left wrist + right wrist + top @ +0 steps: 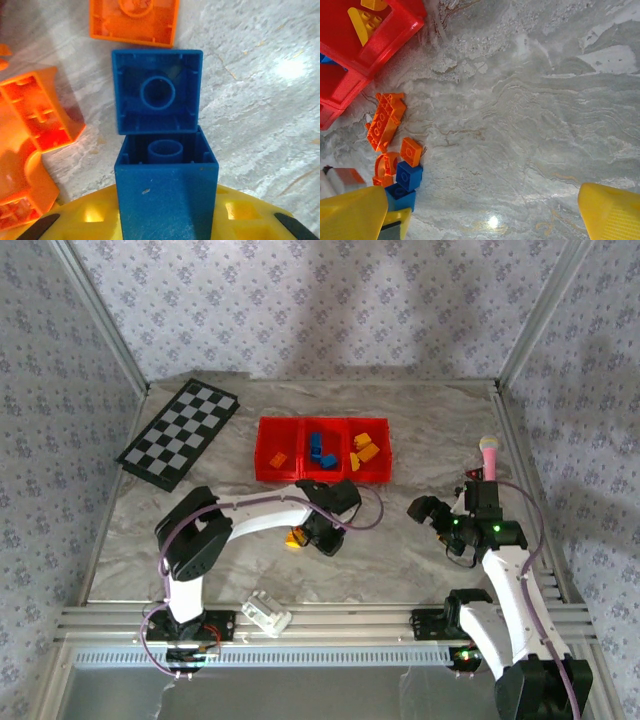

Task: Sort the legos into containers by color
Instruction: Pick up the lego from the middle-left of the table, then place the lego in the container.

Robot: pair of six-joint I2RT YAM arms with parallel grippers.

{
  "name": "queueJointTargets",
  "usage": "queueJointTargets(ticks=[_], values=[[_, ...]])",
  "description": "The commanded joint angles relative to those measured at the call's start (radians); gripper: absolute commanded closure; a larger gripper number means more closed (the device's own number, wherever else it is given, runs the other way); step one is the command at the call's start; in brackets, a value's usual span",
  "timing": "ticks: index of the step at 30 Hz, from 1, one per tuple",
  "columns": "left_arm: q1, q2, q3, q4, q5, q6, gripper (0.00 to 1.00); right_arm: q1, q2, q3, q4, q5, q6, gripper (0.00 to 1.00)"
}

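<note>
No legible text, number, brand or sign anywhere.
- blue lego [167, 200]: plain faces, only moulded tubes inside.
- red containers [322, 479]: walls unmarked.
- checkerboard [180, 432]: black and white squares, no lettering.
- white block [265, 613]: too small to tell.

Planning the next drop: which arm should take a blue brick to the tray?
Left. The left gripper is shut on a blue brick near the tray; the right gripper hangs open, empty.
</note>
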Motion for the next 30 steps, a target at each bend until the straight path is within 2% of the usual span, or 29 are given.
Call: queueJointTargets(ticks=[1, 8, 13, 17, 24, 30], values=[[0.067, -0.062, 0.044, -0.031, 0.054, 0.020, 0.73, 0.003, -0.018, -0.009, -0.023, 0.029, -0.006, 0.00], [0.180, -0.074, 0.162, -0.068, 0.065, 0.079, 0.73, 0.001, -0.048, -0.007, -0.041, 0.036, 0.006, 0.00], [0.249, -0.022, 0.336, -0.095, 0.029, 0.101, 0.73, 0.001, -0.053, -0.005, -0.050, 0.034, 0.006, 0.00], [0.281, 0.081, 0.508, -0.102, -0.061, 0.082, 0.69, 0.001, -0.052, -0.001, -0.048, 0.041, 0.006, 0.00], [0.328, 0.312, 0.778, -0.129, -0.104, -0.012, 0.69, 0.000, -0.083, -0.002, -0.082, 0.046, 0.006, 0.00], [0.372, 0.455, 0.955, -0.158, -0.089, -0.095, 0.68, -0.002, -0.134, -0.005, -0.145, 0.047, -0.005, 0.00]])
